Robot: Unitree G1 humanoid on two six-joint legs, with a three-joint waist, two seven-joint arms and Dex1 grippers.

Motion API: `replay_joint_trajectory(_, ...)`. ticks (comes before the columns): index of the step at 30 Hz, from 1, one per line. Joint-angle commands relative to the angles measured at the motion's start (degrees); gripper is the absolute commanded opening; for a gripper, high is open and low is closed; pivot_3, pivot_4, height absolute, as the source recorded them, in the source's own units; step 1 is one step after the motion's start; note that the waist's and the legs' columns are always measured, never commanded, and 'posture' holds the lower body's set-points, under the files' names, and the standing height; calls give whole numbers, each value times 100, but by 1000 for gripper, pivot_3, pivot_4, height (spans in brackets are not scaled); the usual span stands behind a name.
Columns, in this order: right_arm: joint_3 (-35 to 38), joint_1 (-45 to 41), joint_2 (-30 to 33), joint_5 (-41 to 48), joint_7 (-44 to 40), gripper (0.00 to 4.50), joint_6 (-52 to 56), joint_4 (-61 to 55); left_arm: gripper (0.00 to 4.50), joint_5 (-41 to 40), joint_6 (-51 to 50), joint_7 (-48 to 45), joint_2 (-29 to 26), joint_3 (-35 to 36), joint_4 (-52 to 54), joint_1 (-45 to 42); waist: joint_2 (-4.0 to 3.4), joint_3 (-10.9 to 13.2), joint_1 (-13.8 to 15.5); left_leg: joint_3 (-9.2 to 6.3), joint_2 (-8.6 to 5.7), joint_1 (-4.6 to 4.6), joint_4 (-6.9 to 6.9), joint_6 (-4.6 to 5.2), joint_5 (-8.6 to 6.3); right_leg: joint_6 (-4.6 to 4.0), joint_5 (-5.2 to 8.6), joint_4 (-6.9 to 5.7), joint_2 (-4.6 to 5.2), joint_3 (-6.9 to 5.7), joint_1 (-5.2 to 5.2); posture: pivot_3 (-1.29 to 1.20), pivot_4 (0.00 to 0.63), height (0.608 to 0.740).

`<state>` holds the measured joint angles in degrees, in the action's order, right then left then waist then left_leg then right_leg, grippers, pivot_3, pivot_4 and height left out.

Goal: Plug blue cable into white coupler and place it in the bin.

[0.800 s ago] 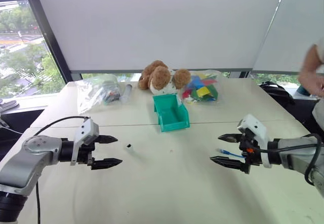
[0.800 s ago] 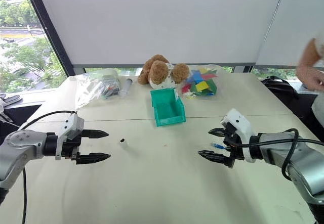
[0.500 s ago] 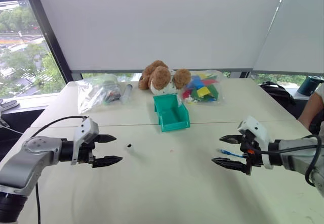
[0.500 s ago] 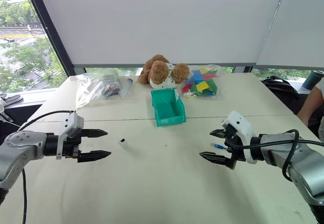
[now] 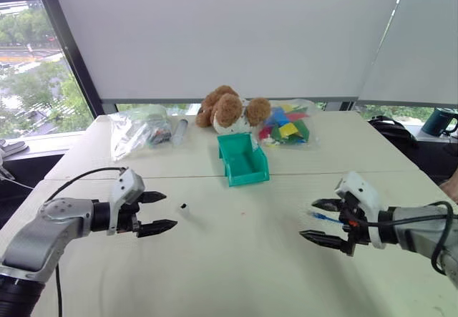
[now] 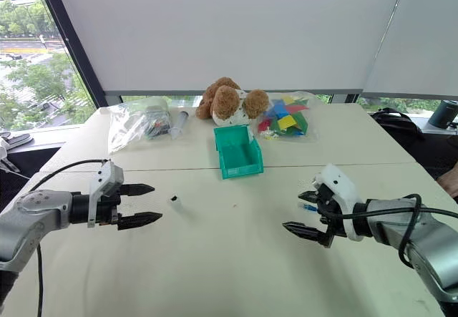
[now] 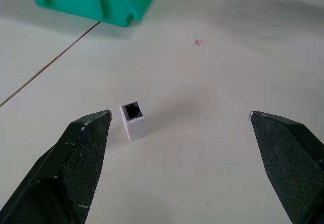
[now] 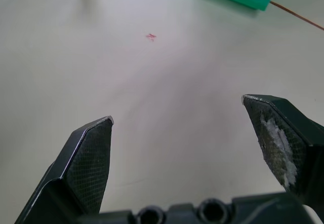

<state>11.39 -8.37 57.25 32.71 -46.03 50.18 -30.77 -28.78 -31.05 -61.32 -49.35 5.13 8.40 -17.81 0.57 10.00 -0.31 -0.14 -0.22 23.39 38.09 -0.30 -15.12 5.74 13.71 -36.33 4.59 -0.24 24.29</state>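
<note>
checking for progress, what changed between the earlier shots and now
The person at the right edge has drawn back out of the way. The right tool has sunk slightly and stays open; the left tool stays open, hovering. Nothing was grasped. The white coupler, blue cable and bin lie as before.

Cream table (image 5: 236, 260), white blinds (image 5: 215, 31), daylit windows (image 5: 36, 74)
</note>
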Motion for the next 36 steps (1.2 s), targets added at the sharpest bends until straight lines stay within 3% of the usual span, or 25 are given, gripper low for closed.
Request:
replay_joint_trajectory(1,355,32,-19,-31,152,4446,-67,-158,4500,123,127,117,98,-27,-97,-235,0,0,-2,0,0,0,0,0,0,0,0,0,0,0,0,0,150,740)
replay_joint_trajectory(9,306,135,76,-467,13,4446,-646,746,4500,216,261,122,389,-200,-126,-398,1,-1,-11,2,0,0,0,0,0,1,0,1,-1,0,-1,0,150,740)
replay_joint_trajectory(16,-661,-872,322,-1480,-1409,4446,-2587,3798,4500,192,291,-188,696,-608,-67,-923,0,-1,-26,10,-5,-4,9,0,0,1,-1,7,0,1,-14,0,150,740)
replay_joint_trajectory(26,-1359,-1952,-166,-2252,-2299,4446,-3913,6439,4500,249,361,-146,843,-648,-12,-979,-2,-1,-48,21,-3,-9,5,6,-3,3,-2,6,-5,3,-9,0,150,740)
replay_joint_trajectory(35,-1518,-2467,-601,-2648,-2571,4446,-4362,7436,4500,275,409,-78,856,-641,45,-903,0,-2,-61,19,-2,-17,6,5,-3,3,-2,5,-5,5,-19,0,150,740)
replay_joint_trajectory(36,-1557,-2473,-620,-2706,-2616,3918,-4416,7473,4500,280,414,-67,855,-636,47,-897,0,-2,-61,18,-2,-20,6,5,-3,3,-2,6,-5,5,-22,0,150,740)
